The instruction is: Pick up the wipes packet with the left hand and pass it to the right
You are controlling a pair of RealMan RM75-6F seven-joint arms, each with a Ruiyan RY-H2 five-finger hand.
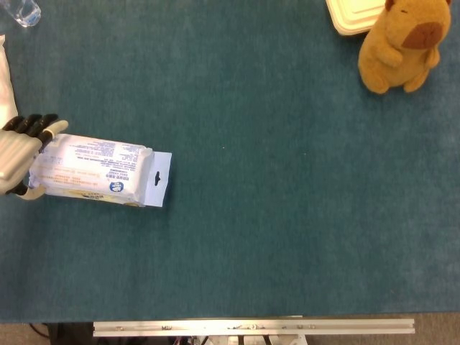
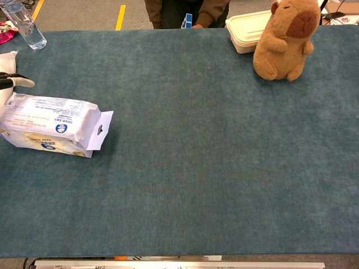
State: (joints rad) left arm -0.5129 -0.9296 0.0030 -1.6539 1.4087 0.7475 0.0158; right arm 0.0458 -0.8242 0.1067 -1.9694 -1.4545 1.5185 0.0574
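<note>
1. The left hand (image 1: 20,158) shows at the left edge of the table in the head view; its pale back faces up; its dark fingers (image 1: 32,124) point toward the table's far edge.
2. Its palm side lies against the left end of the wipes packet (image 1: 90,169); whether it grips cannot be told.
3. In the chest view only dark fingers and a pale fingertip (image 2: 21,82) show at the left edge; the wrist and arm are out of frame.
</note>
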